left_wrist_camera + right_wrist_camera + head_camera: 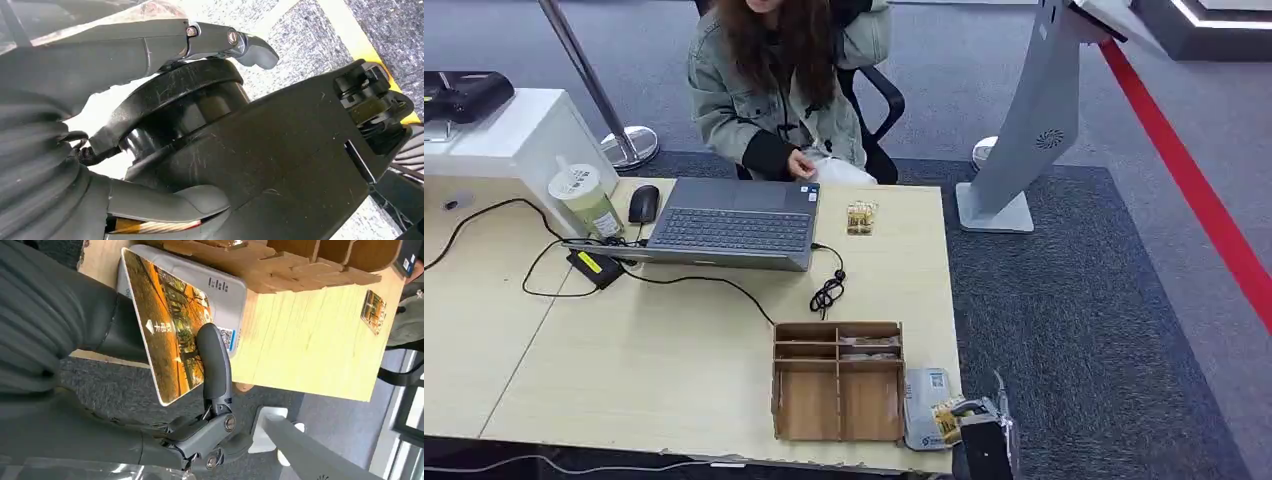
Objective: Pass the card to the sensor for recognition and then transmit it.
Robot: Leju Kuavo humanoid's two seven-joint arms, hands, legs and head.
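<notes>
A: Card [946,420] – in the head view, the right hand [984,440] has it at the desk [624,370] corner, over the grey sensor [922,395]; passing on looks undone.

B: Left wrist view?

A: Left hand [150,65], grip unclear.

B: Right wrist view?

A: Fingers pinch the orange card [170,340] above the sensor [227,295]; print unreadable.

Even bright indoor light, soft shadows; left wrist view dark, floor overexposed
</notes>
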